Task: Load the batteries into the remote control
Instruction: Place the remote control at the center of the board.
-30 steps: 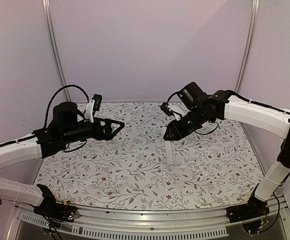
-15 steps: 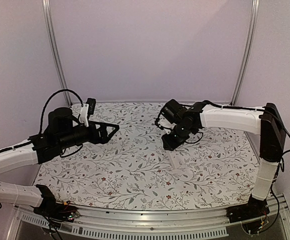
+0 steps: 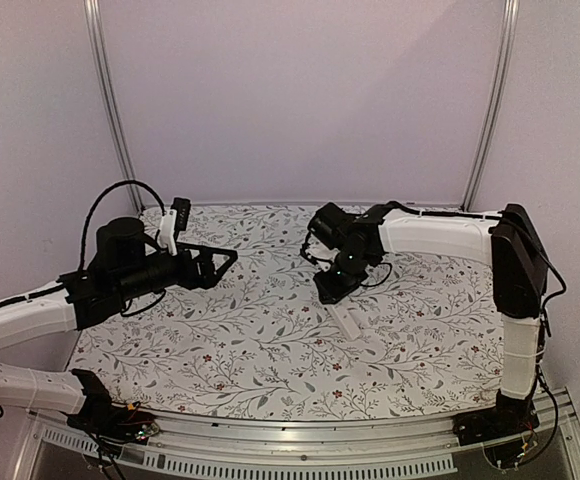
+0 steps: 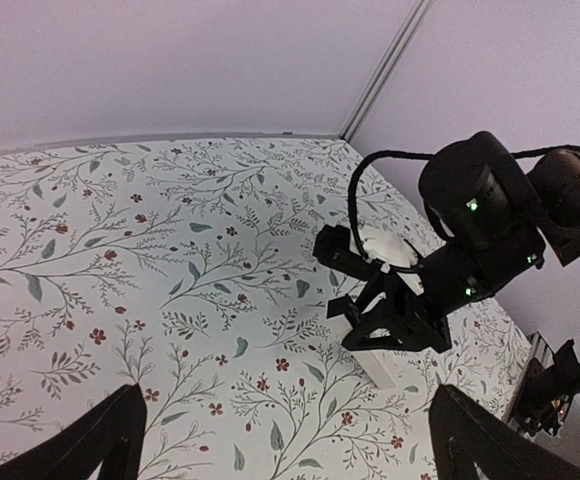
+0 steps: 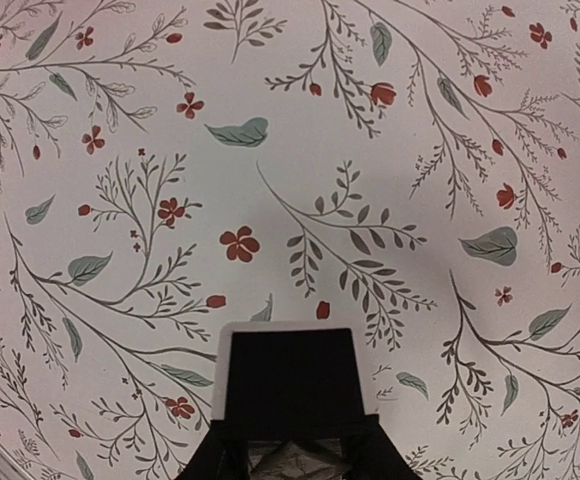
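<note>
even soft light, faint shadows, slight blur, no glare

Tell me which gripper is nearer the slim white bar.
Right: the right gripper is at the far end of the slim white bar; the left gripper hovers well apart, leftward.

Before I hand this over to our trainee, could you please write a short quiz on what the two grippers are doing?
1. True or false: the left gripper is shut on the white bar.
2. Which gripper holds the bar? A) left B) right gripper C) neither
3. In a word, what pattern covers the table?

Key
1. False: it hangs open, well apart from the bar.
2. B: its fingers are closed on the bar's upper end.
3. Floral: leafy twigs and small red flowers.
</note>
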You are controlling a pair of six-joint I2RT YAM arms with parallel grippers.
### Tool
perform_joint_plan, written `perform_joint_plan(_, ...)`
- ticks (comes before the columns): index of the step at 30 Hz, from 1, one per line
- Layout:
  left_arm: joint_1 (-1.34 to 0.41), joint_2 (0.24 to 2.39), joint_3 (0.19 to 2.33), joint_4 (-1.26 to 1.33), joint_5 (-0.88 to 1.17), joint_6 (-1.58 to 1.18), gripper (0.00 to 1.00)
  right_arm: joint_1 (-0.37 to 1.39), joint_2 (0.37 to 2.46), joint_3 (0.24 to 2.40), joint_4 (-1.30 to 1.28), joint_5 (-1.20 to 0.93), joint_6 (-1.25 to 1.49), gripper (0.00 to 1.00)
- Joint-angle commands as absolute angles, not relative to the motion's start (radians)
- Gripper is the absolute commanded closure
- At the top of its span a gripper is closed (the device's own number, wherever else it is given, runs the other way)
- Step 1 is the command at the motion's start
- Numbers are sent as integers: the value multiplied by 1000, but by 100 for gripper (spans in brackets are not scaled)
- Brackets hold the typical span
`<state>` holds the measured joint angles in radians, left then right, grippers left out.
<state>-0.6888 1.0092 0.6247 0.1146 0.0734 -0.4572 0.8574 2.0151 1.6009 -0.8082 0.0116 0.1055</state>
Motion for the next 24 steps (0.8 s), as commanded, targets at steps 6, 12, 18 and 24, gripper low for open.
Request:
perform_joint_plan(6,-673,1015,598,142,60,-444,0,868,2187,1706,-980,-72,88,95)
perform_joint_plan(12,-673,1018,588,160,60,-443,0,873,2253,1769,-1021,-66,82,91)
perform_joint_plan(18,-672,1019,580,169,75,-445,1,877,2276,1789,-1022,-64,90,84)
perform_joint_plan(24,-672,1017,579,165,71,-448,0,880,2274,1784,-1020,-93,95,55)
